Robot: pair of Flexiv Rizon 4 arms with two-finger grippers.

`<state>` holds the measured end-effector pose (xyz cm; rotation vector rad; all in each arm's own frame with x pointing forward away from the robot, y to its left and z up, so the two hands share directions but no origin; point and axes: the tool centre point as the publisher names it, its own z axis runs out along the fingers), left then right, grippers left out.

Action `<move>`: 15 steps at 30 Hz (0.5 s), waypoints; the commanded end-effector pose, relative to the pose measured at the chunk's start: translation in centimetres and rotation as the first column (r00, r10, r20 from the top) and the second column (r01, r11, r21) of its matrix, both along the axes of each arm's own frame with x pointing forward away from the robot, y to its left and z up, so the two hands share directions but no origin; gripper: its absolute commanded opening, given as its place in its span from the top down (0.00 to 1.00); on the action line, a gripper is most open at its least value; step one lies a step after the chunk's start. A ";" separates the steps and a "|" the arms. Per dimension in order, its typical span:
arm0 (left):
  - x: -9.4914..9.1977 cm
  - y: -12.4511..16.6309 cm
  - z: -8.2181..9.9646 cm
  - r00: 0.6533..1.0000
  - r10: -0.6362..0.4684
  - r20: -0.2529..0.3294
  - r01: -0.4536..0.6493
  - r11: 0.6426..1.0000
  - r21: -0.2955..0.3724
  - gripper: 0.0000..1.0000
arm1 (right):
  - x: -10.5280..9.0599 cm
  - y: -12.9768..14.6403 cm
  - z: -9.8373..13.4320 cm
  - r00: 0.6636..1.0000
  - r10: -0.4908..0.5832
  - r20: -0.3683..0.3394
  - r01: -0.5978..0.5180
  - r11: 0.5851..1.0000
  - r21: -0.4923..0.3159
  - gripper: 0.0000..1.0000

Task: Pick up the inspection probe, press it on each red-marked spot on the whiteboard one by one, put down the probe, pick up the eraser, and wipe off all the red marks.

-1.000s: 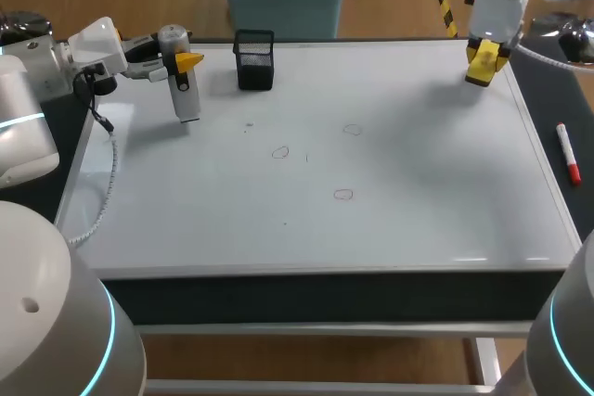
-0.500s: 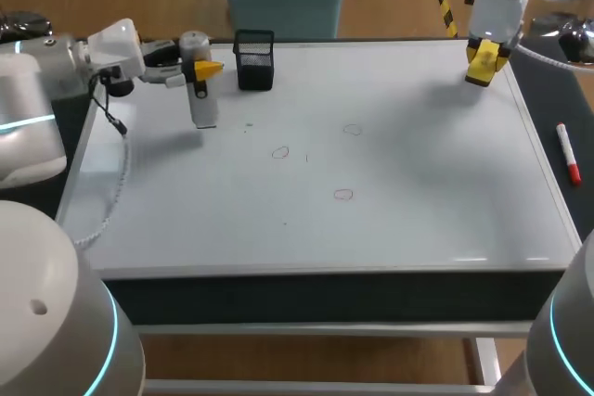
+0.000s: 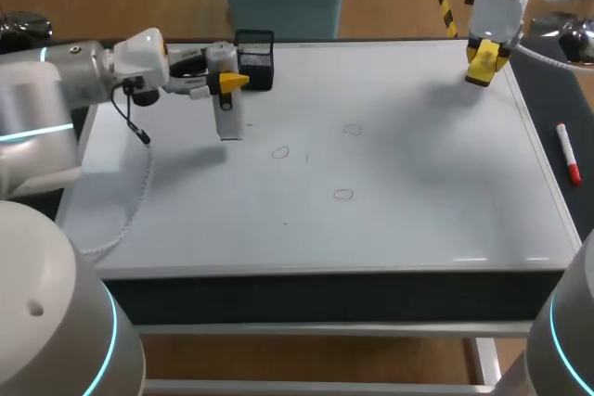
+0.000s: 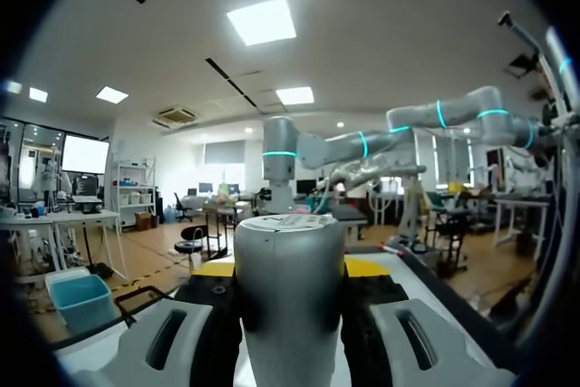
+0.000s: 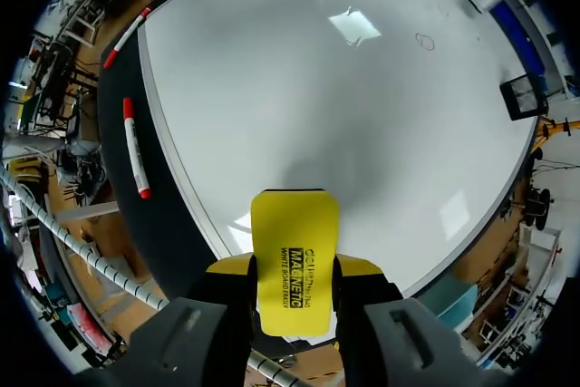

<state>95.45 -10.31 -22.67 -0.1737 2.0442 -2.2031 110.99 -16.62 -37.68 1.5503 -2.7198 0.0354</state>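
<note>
The inspection probe [image 3: 225, 104], a grey-white cylinder, hangs upright above the whiteboard [image 3: 418, 164] with my left gripper [image 3: 224, 80] shut on it. In the left wrist view the probe [image 4: 288, 296] fills the gap between the fingers of the left gripper [image 4: 290, 269]. Three small red marks sit near the board's middle: one [image 3: 280, 151] just right of the probe tip, one [image 3: 352, 129] farther right, one [image 3: 343, 195] nearer the front. My right gripper [image 3: 484, 55] hovers at the far right corner, shut on the yellow eraser [image 3: 484, 64]. The right wrist view shows the eraser [image 5: 293, 251] clamped between both fingers.
A black mesh holder [image 3: 254, 59] stands at the board's back edge, just behind the left gripper. A red marker [image 3: 567, 151] lies on the dark strip right of the board, seen also as one of the two markers in the right wrist view.
My left arm has carried the probe rightward from the board's left edge toward the red marks. The right arm and eraser have stayed put.
</note>
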 end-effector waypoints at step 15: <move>-0.7 -6.3 -2.8 0.976 -0.214 -0.030 0.214 0.977 -0.024 1.00 | 0.2 -0.1 0.2 1.000 0.003 -0.006 -0.003 1.000 -0.002 1.00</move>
